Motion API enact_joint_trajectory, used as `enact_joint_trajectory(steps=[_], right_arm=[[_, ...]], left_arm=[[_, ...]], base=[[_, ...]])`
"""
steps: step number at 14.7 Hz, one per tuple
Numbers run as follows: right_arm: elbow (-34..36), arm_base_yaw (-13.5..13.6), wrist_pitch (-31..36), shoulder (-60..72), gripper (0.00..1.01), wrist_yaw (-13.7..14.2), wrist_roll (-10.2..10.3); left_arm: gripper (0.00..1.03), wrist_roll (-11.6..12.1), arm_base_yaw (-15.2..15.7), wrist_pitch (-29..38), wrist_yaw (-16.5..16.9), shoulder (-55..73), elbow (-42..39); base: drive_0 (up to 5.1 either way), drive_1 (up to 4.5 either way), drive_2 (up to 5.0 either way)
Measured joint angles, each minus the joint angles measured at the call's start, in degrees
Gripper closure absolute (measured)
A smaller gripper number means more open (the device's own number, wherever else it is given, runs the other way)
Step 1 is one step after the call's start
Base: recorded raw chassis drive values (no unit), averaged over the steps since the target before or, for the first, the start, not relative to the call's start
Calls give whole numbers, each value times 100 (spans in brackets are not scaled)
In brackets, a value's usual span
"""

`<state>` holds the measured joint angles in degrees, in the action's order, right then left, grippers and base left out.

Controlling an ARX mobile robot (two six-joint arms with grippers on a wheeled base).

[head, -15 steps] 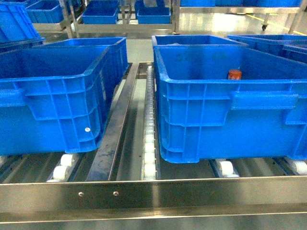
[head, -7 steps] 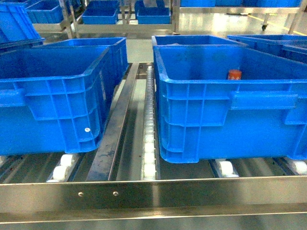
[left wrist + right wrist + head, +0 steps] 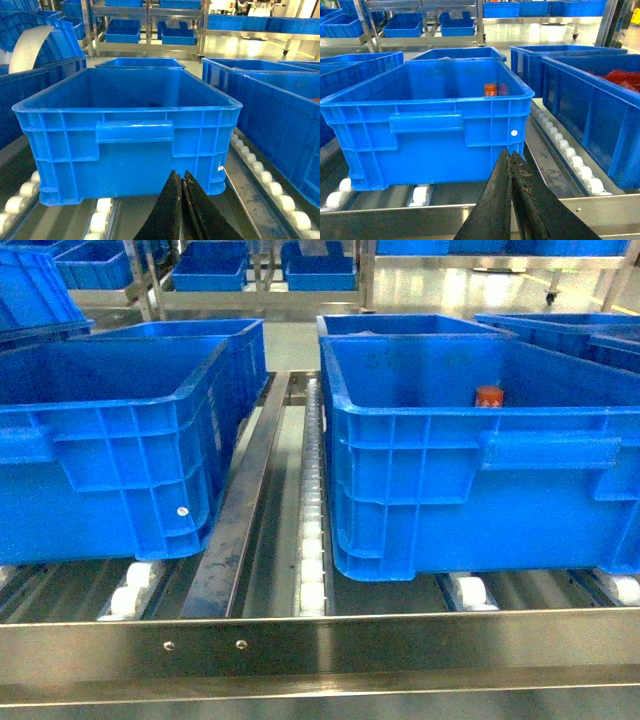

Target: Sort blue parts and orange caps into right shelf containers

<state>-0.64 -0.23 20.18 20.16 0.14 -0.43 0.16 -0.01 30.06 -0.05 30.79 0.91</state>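
Orange, a cap [image 3: 489, 395] stands upright at the far side of the right crate [image 3: 400, 455], already sorted there. Both the left fingers [image 3: 182, 207] and right fingers [image 3: 512, 200] hang pressed together and empty, near the shelf edge [image 3: 320, 645].

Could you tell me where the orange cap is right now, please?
The orange cap stands inside the right-hand blue crate in the head view, near its far wall, right of centre.

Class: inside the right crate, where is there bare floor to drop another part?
The right crate holds one orange cap near its far wall; the visible interior left of the cap looks bare. The near floor is hidden behind the front wall.
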Motion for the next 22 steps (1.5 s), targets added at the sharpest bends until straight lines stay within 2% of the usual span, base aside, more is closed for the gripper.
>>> enact_joint_trajectory(steps=[9,10,11,15,18,19,22], right_arm=[[-2,2,-1158,-1099,99,0,2],[-2,-2,-1947,-1626,99,-20,2],[-7,7,-1950,-1985,99,-17,7],[-2,22,-2031,-1991,99,-13,7],[-2,22,-2046,-1991,99,-13,11],[-2,22,-2046,-1991,99,-15,17],[-2,22,-2048,-1991,99,-2,20]], left_arm=[[101,-2,0,-1541,0,-1609,-2],[101,0,0,-1641,2,-1720,-2],[101,-2,0,-1755,7,-1840,-2],[101,-4,0,-2098,4,-2140,-2],[101,-7,0,-3084,-7,-2942,0],[101,-4,0,-2920,-9,-3025,22],[101,-4,2,-3034,4,-3027,0]], base=[[0,0,0],[0,0,0],[0,0,0],[0,0,0],[0,0,0],[0,0,0],[0,0,0]])
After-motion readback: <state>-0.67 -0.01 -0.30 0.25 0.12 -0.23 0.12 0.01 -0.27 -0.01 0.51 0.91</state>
